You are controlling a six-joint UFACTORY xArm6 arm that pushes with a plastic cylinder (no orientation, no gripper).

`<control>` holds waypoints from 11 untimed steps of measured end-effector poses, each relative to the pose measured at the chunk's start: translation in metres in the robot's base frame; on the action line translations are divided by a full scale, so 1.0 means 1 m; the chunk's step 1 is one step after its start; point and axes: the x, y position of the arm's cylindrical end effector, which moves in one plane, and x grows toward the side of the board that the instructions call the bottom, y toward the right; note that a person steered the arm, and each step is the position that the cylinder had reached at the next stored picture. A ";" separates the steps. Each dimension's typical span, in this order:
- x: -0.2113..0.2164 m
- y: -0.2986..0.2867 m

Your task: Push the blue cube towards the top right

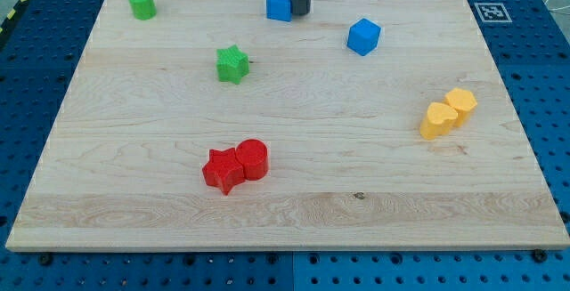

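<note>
The blue cube [363, 36] sits in the upper right part of the wooden board [285, 211], tilted on its footprint. A second blue block [279, 6], of a pentagon-like shape, lies near the view's top edge. My tip [300, 13] stands right beside this second blue block, on its right side, touching or almost touching it. The tip is to the left of the blue cube and a little above it, with a clear gap between them.
A green block [141, 4] sits at the top left and a green star [232, 64] lies below it, toward the middle. A red star [223, 169] and a red cylinder [253, 158] touch at lower centre. A yellow heart [438, 120] and another yellow block [461, 104] touch at the right.
</note>
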 end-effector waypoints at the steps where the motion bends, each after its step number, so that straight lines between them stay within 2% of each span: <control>1: 0.045 0.000; 2: 0.072 0.017; 8: 0.063 0.178; 11: 0.009 0.165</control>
